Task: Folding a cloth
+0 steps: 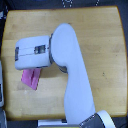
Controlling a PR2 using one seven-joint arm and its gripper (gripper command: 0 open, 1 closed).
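We look down from above on a wooden worktop (100, 45) that fills most of the exterior view, its pale yellow-brown surface bounded by darker edges. The robot's white arm (75, 85) enters from the bottom edge, runs up the middle of the picture, bends near the top and ends in a boxy white section (32, 52) with grey panels that reaches toward the exterior view's left. The cloth (31, 78) lies on the worktop at the lower left, just below that boxy section and partly covered by it, so we see only the lower part of the fabric. What shows is a plain pink-magenta piece with straight edges and one corner pointing down toward the bottom right. Its visible long axis seems to run on a diagonal, from upper right under the arm down to lower left, tilted against the worktop's edges, though the hidden part keeps us from being sure of its full outline. It appears to lie flat, and the picture is too blurred for us to say whether any part is doubled over. We cannot make out the fingers of the tool (31, 67) beneath the arm's end, so we cannot tell how far it is open or whether it has hold of the cloth.
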